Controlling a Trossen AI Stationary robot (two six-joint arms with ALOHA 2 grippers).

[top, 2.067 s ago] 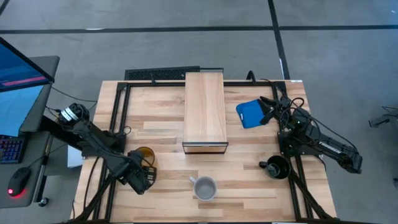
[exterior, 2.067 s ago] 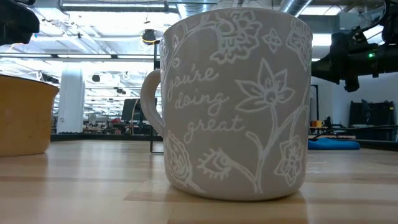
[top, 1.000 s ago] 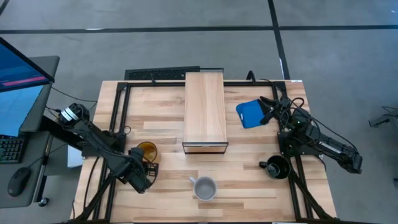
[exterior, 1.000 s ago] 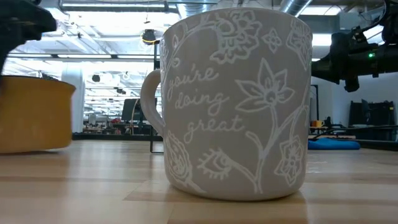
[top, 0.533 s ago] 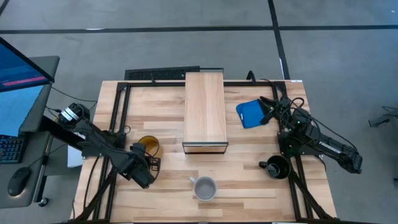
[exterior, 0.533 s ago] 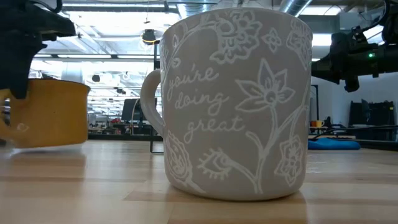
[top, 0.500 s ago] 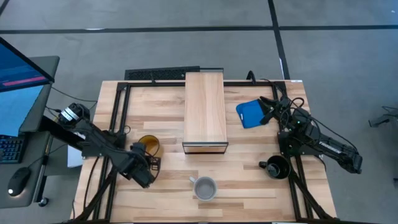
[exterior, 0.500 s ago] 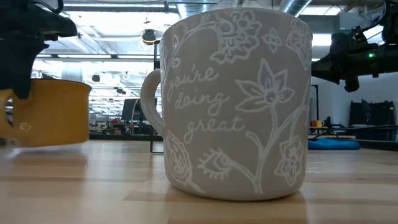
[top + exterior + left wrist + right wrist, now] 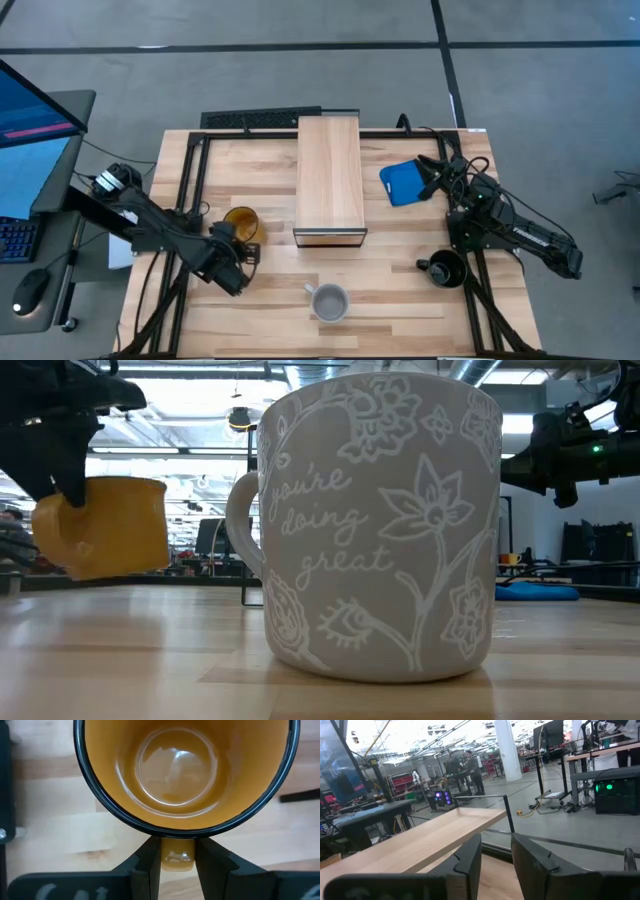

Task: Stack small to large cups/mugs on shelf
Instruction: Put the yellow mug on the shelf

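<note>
My left gripper [image 9: 236,244] is shut on the yellow-orange mug [image 9: 241,222] left of the shelf's near end; the mug also shows in the low view [image 9: 100,525]. The light grey mug [image 9: 329,301] stands on its base near the table's front edge, and the black mug [image 9: 445,269] stands at the right. The shelf [image 9: 329,180] lies along the table's middle, with nothing on its plank top. My right gripper [image 9: 496,845] waits at the far right by the blue object [image 9: 402,183], with a narrow gap between its fingers. My left gripper pinches the yellow mug's handle [image 9: 177,856] between its two fingers [image 9: 150,865], one on each flat side. The fingers come from above on the mug's near side. The mug is lifted clear of the table, mouth up and slightly tilted [image 9: 100,525].
The flat blue object lies right of the shelf. A black metal frame [image 9: 195,170] runs along the table's left, far and right sides. A keyboard [image 9: 255,120] lies behind the shelf's far end. Bare tabletop [image 9: 250,185] lies between the held mug and the shelf.
My left gripper has risen and gone toward the far edge and a little toward the shelf, carrying the yellow mug by its handle. The mug has gone from table height to clear of the table, and it tips slightly.
</note>
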